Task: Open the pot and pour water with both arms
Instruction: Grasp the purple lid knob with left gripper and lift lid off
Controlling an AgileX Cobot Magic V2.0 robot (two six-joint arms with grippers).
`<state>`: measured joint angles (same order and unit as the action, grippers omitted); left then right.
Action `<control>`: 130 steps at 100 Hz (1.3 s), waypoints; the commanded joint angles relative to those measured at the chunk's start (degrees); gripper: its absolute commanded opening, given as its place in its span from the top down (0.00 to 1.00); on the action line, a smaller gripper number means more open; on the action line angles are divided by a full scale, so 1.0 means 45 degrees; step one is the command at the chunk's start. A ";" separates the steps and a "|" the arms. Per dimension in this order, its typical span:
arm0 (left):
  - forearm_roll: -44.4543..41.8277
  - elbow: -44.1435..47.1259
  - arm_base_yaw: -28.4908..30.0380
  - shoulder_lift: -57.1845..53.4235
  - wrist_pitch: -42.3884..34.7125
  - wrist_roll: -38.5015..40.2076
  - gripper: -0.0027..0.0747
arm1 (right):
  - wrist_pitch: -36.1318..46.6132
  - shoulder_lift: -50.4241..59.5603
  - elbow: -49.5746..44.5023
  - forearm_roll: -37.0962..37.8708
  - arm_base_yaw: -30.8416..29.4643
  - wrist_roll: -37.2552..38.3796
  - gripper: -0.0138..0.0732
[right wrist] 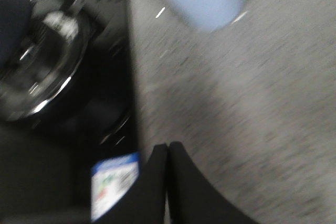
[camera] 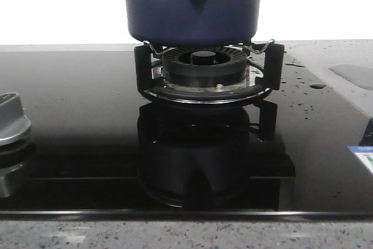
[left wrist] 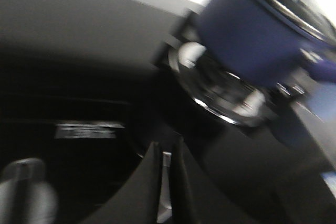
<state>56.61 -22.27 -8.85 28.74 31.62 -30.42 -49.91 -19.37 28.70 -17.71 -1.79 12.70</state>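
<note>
Squarely, pot (camera: 192,4) sits on burner (camera: 204,68) — lidded; both grippers closed.

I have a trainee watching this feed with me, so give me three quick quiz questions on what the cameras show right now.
1. True or false: the pot sits on the burner.
2. Which side of the stovetop shows spilled water in the front view? A) the robot's left B) the robot's right
3. Fill in: the fingers of the left gripper and right gripper are nearly ____ and hold nothing.

Key: 1. True. 2. B, drops and a small puddle lie right of the burner. 3. Closed.
</note>
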 commanded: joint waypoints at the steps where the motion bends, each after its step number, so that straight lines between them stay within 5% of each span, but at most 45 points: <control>1: 0.2671 -0.1043 -0.0986 0.1079 0.0717 -0.2549 0.97 | -0.0244 -0.0598 0.0770 -0.2507 0.0532 -0.1431 0.92; 19: 0.6941 -0.2463 -0.1832 0.3469 0.4485 -0.7045 0.97 | 0.0149 -0.0756 0.1055 -0.6048 0.1513 -0.4383 0.92; 41: 0.8749 -0.4981 -0.1588 0.6500 0.9098 -0.8435 0.97 | 0.0669 -0.0756 0.1535 -0.8124 0.1815 -0.7337 0.92; 60: 0.8052 -0.7223 -0.1588 0.8127 0.9106 -1.0753 0.95 | 0.1599 -0.0756 0.1651 -0.8124 0.1815 -0.8942 0.92; 74: 0.7367 -0.8509 -0.1588 0.8918 0.8706 -1.2588 0.74 | 0.1627 -0.0756 0.1748 -0.8124 0.1815 -1.0404 0.84; 89: 0.7233 -0.9463 -0.1588 0.9788 0.7254 -1.2767 0.34 | 0.2036 -0.0756 0.1891 -0.7907 0.1815 -1.0455 0.48; 96: 0.7205 -0.9865 -0.1588 1.0261 0.6572 -1.2883 0.24 | 0.2333 -0.0756 0.1893 -0.7875 0.1815 -1.0455 0.29; 107: 0.7205 -1.0526 -0.1588 1.1071 0.5855 -1.2915 0.22 | 0.2591 -0.0756 0.1907 -0.7657 0.1815 -1.0455 0.14; 130: 0.7177 -1.2157 -0.1588 1.3209 0.5553 -1.3346 0.22 | 0.2613 -0.0756 0.1907 -0.7345 0.1815 -1.0455 0.15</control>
<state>85.27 -72.63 -16.11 87.03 56.89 -89.72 -41.45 -21.62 35.20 -49.55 6.28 -33.62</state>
